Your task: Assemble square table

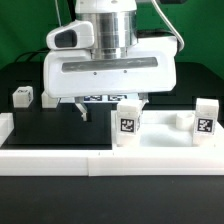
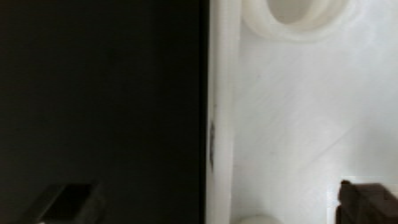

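Note:
The white square slab [image 2: 302, 110] fills one half of the wrist view, with a round socket hole [image 2: 295, 14] near its edge. In the exterior view the slab [image 1: 165, 128] lies at the right, against the border wall. Two tagged leg blocks [image 1: 128, 124] [image 1: 205, 122] stand by it, and a third [image 1: 22, 96] sits at the far left. My gripper [image 1: 110, 106] hangs low over the slab's left edge. In the wrist view the gripper [image 2: 214, 204] is open, with its dark fingertips [image 2: 68, 202] wide apart. The slab's edge lies between them, untouched. A fourth leg is partly hidden behind the gripper in the exterior view.
A long low white border wall [image 1: 60, 158] runs along the front and up the left side [image 1: 6, 125]. The marker board [image 1: 104, 98] lies behind the gripper, mostly hidden by it. Black table surface [image 1: 55, 125] lies left of the slab.

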Available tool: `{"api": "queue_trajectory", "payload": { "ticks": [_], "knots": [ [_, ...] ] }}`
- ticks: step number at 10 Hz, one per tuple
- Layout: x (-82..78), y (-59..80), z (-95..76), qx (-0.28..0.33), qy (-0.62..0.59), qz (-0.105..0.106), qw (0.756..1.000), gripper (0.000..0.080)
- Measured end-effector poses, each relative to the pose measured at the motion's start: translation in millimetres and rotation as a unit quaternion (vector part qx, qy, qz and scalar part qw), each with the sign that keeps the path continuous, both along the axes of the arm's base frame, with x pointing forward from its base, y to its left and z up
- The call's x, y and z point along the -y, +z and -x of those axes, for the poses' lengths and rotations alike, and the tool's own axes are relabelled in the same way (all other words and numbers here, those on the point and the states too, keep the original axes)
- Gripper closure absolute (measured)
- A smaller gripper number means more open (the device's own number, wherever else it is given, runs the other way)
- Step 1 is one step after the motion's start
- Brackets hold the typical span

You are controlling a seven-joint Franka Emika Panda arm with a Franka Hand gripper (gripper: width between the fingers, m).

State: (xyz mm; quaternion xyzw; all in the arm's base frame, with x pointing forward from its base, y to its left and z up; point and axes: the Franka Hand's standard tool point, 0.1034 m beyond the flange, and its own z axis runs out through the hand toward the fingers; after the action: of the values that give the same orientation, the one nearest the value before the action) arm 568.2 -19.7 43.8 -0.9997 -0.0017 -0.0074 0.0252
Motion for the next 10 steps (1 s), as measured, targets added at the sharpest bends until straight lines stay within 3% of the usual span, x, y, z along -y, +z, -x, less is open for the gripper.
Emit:
{"api": "queue_trajectory", "payload": {
  "ticks": [2,5,8,10],
  "knots": [
    [0.8,-2.1,1.2,-0.004,-0.005,0.0,1.0,0.0151],
    [10.3,-28.9,3.7,-0.022,-0.022,0.007,0.999,0.0151],
    [13.6,-31.5,1.6,-0.014,-0.023,0.012,1.0,0.0151],
    [13.9,-31.7,1.8,-0.015,-0.023,0.012,1.0,0.0399]
  ]
}}
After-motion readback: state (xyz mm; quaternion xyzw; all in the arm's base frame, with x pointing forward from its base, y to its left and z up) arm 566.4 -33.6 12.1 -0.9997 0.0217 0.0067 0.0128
